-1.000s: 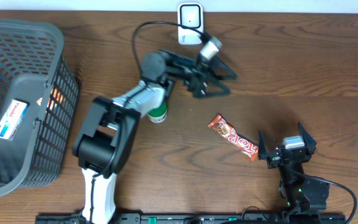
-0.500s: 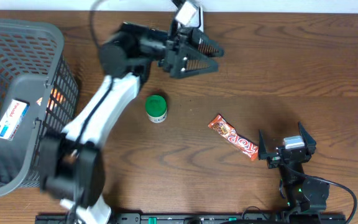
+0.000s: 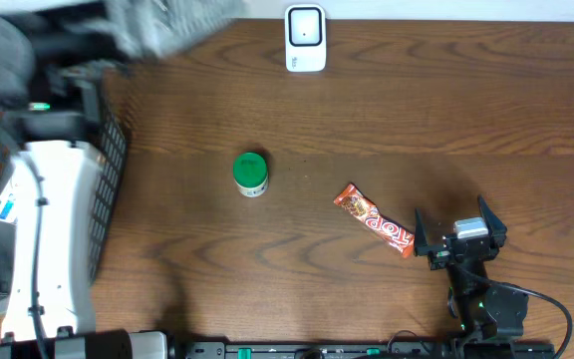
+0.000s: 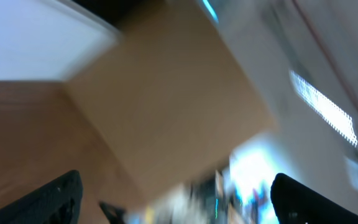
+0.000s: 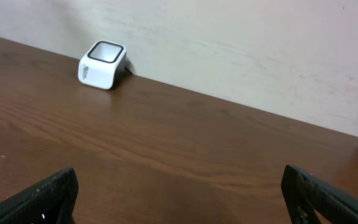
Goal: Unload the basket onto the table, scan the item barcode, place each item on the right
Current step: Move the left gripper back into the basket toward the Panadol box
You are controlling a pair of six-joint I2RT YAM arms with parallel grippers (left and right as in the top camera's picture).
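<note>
Brown wood table (image 3: pixel 526 110), overhead view. A red-wrapped bar (image 3: pixel 375 220) lies flat and slantwise, right of centre. A green-lidded jar (image 3: pixel 251 174) stands upright near the middle, well apart from the bar. Which of the two is the item cannot be told; the bar is the likelier, as it is the nearer to the right gripper (image 3: pixel 456 227). That gripper hovers at the lower right with its fingers (image 3: pixel 422 237) spread wide and nothing between them; the bar's lower end only looks close to the left one, which is well above the table and not touching it. The white scanner (image 3: pixel 305 38) stands at the top centre edge, far from both items. The left arm (image 3: pixel 53 229) fills the left side as a blur, over a dark basket (image 3: pixel 108 150).

Judgement on handling: the bar should be light, its foil slick and easily crushed. Hold it across the narrow width near mid-length, lightly. No barcode shows, so the face to present is unknown. The jar looks rigid and round; grip its sides.

Left wrist view: heavily blurred. The left gripper (image 4: pixel 179 196) has its dark fingers (image 4: pixel 61 196) at the two lower corners, wide apart and empty. Neither item appears.

Right wrist view: both fingertips stand at the lower corners, apart. The scanner sits upper left against the wall (image 5: pixel 241 43). The bar is out of frame.
</note>
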